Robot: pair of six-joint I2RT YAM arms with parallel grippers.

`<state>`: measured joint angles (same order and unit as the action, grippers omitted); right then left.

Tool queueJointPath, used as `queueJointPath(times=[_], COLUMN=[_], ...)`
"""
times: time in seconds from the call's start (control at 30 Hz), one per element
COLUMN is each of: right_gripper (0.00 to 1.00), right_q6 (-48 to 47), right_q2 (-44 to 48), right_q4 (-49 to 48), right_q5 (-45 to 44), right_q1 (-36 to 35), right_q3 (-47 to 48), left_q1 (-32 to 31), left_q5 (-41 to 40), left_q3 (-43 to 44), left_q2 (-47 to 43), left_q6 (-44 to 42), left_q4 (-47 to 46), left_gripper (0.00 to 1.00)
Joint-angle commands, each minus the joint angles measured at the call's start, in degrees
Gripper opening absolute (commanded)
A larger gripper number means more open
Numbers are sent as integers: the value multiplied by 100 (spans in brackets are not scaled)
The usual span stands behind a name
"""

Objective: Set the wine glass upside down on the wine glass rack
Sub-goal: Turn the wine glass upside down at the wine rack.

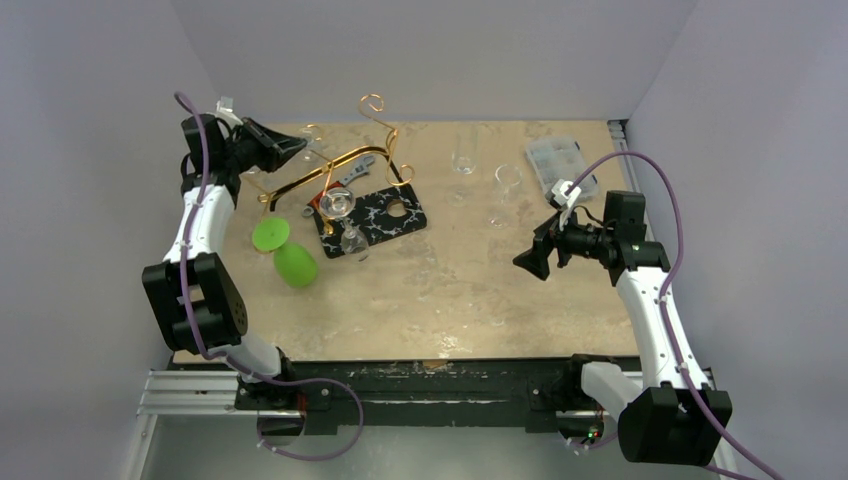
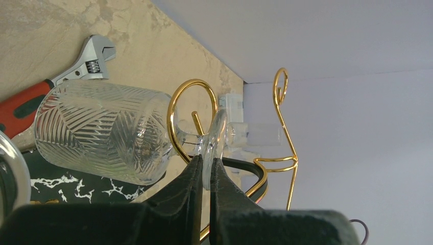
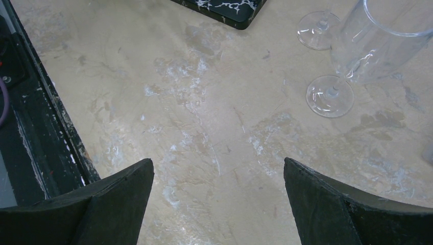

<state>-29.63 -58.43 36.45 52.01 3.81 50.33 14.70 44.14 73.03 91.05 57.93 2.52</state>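
Note:
In the left wrist view a clear cut-pattern wine glass lies sideways in the air, its stem passing through a gold scroll loop of the wine glass rack. My left gripper is shut on the edge of the glass's round foot. From above, the left gripper is at the rack's left arm, at the back left; the held glass barely shows there. My right gripper is open and empty over bare table, also in the right wrist view.
A black white-veined board lies by the rack with one clear glass hanging upside down from the rack over it. A green glass hangs upside down from the rack. A red-handled wrench, clear glasses and a plastic box stand at the back.

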Motion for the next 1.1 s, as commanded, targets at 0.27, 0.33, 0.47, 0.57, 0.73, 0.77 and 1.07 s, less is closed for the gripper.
queueJointPath(times=[0.27,0.33,0.47,0.57,0.73,0.77,1.07], right_gripper=[96,96,96,96,96,96,96], right_q6=[-90,-87,-92,-90,-99,-96,-96], right_q2=[82,84,87,73,75,73,69], right_q4=[20,20,20,20,20,20,18], right_q5=[81,81,72,64,62,50,46], right_q1=[12,10,13,9,8,13,13], right_q3=[153,153,157,145,144,144,139], left_q1=[66,66,59,60,52,52,-54], left_q5=[-86,-85,-86,-111,-70,-63,168], left_q3=[502,561,711,832,1130,1186,1685], left_q2=[-30,27,160,243,488,509,855], left_q6=[24,49,122,176,268,282,232], left_q4=[-55,-80,-134,-163,-163,-161,21], left_gripper=[0,0,0,0,0,0,0])
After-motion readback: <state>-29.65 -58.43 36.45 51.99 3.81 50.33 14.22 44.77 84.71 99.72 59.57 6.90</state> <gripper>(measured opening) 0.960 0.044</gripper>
